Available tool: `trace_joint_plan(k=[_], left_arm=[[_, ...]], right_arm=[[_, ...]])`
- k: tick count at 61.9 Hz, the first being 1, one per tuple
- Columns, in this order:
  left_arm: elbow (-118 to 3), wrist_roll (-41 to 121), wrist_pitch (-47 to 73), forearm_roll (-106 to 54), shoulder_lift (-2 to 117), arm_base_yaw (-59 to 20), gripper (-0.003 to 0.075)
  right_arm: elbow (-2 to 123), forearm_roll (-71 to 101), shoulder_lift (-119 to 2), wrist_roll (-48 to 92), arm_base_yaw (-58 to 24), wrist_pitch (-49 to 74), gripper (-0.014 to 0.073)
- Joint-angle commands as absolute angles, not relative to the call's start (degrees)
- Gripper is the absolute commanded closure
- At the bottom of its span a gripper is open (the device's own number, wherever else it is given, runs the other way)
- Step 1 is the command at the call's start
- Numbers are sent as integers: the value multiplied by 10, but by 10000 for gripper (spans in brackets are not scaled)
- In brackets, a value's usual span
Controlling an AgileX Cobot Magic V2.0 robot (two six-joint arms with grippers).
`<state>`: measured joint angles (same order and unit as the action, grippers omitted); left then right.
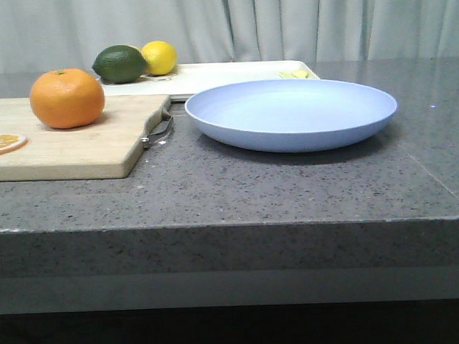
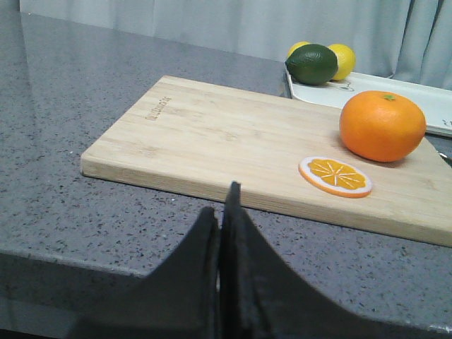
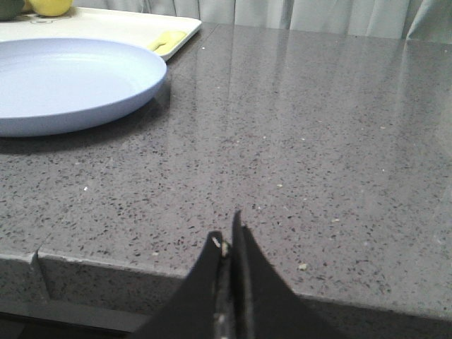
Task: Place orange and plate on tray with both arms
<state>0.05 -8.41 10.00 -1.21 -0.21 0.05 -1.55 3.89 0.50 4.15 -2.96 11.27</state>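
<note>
Tray [image 1: 233, 71] partly hidden behind plate [image 1: 291, 112], lime [image 1: 120, 63], lemon [image 1: 159, 57]

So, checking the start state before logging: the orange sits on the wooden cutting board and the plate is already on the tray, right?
Not quite. The orange is on the cutting board, but the plate rests on the countertop in front of the tray, as the front view shows.

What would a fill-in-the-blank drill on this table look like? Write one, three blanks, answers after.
1. The orange sits on the wooden ____.
2. The plate rests on the grey ____, not on the tray.
3. Both the left tool and the right tool have their fingers ____.

Answers: cutting board; countertop; shut
</note>
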Motion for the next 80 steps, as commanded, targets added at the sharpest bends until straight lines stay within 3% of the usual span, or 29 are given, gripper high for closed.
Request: trace_joint_plan(k=[1,80], left_arm=[[3,-89,53,-17,-14,2,738],[3,-89,34,-17,-14,2,738]], right_arm=[[-13,41,18,44,-29,70,662],[-13,43,18,44,-29,56,662]])
